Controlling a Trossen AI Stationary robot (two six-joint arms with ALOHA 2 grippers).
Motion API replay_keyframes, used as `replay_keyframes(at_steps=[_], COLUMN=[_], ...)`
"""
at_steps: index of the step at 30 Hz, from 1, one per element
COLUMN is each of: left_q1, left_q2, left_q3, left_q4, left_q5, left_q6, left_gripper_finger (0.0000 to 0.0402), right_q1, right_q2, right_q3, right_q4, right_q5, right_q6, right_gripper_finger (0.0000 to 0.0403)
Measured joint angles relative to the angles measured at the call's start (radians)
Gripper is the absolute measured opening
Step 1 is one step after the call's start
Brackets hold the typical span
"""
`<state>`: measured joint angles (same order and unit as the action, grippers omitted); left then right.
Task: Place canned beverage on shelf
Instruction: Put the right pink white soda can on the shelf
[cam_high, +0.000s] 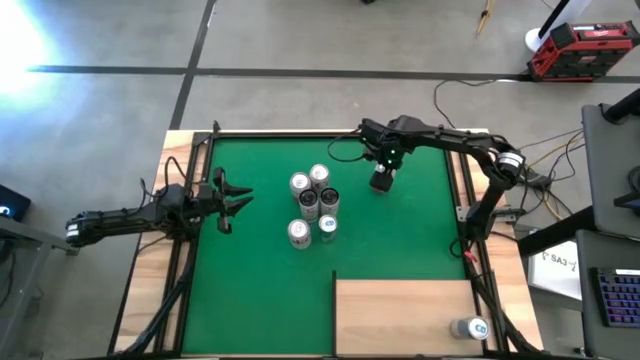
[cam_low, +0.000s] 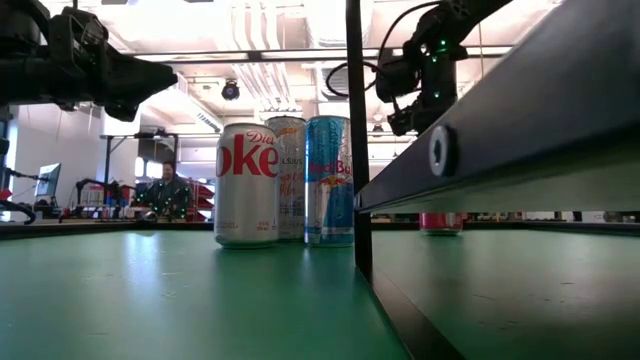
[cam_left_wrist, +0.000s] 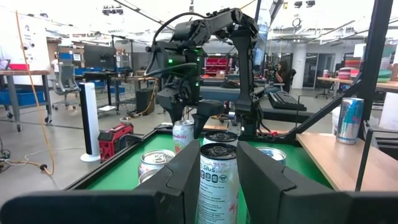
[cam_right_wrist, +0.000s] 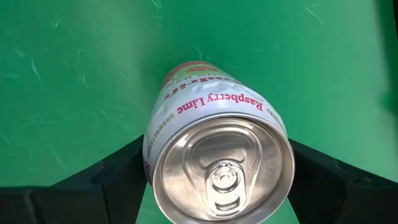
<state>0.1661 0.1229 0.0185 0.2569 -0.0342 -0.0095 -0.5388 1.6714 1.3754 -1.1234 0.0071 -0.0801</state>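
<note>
Overhead and wrist views of a 2-arm station. The right gripper (cam_high: 381, 181) hangs over the green mat (cam_high: 270, 270), its 2 fingers closed on a Raspberry Lime can (cam_right_wrist: 219, 155) that it grips by the sides near the top; in the right wrist view the can's silver lid with pull tab faces the camera and green mat lies beneath it. Beside this gripper, toward the left arm, a cluster of 6 upright cans (cam_high: 313, 205) stands at mid-mat, among them a Diet Coke can (cam_low: 246, 185) and a Red Bull can (cam_low: 328, 180). The shelf (cam_high: 405, 315), a pale plywood panel, lies well apart from the held can at the mat's near right corner, and 1 blue-and-silver can (cam_high: 468, 328) already stands on it. The left gripper (cam_high: 232, 200) waits beside the cluster with fingers slightly apart.
</note>
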Motion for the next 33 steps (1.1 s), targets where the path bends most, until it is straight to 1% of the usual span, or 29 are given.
replay_keyframes(at_steps=[4,6,9,14,16,18,22,27,29,33], left_q1=[0.000,0.000,0.000,0.000,0.000,0.000,0.000,0.000,0.000,0.000], left_q2=[0.000,0.000,0.000,0.000,0.000,0.000,0.000,0.000,0.000,0.000], left_q3=[0.000,0.000,0.000,0.000,0.000,0.000,0.000,0.000,0.000,0.000], left_q4=[0.000,0.000,0.000,0.000,0.000,0.000,0.000,0.000,0.000,0.000], left_q5=[0.000,0.000,0.000,0.000,0.000,0.000,0.000,0.000,0.000,0.000], left_q6=[0.000,0.000,0.000,0.000,0.000,0.000,0.000,0.000,0.000,0.000], left_gripper_finger=[0.0088,0.0088,0.0088,0.0088,0.0088,0.0088,0.0088,0.0088,0.0088,0.0088], right_q1=[0.000,0.000,0.000,0.000,0.000,0.000,0.000,0.008,0.012,0.023], right_q2=[0.000,0.000,0.000,0.004,0.002,0.002,0.002,0.002,0.002,0.002], right_q3=[0.000,0.000,-0.001,0.003,0.005,0.005,0.005,0.005,0.005,0.005], right_q4=[0.003,0.004,0.008,0.002,0.000,-0.008,-0.043,-0.065,-0.065,-0.061], right_q5=[0.000,0.000,0.004,0.020,0.021,0.022,0.017,0.010,-0.021,-0.086], right_q6=[0.060,0.090,0.136,0.210,0.253,0.313,0.509,0.885,0.997,1.160], right_gripper_finger=[0.0300,0.0307,0.0331,0.0381,0.0393,0.0397,0.0399,0.0400,0.0400,0.0400])
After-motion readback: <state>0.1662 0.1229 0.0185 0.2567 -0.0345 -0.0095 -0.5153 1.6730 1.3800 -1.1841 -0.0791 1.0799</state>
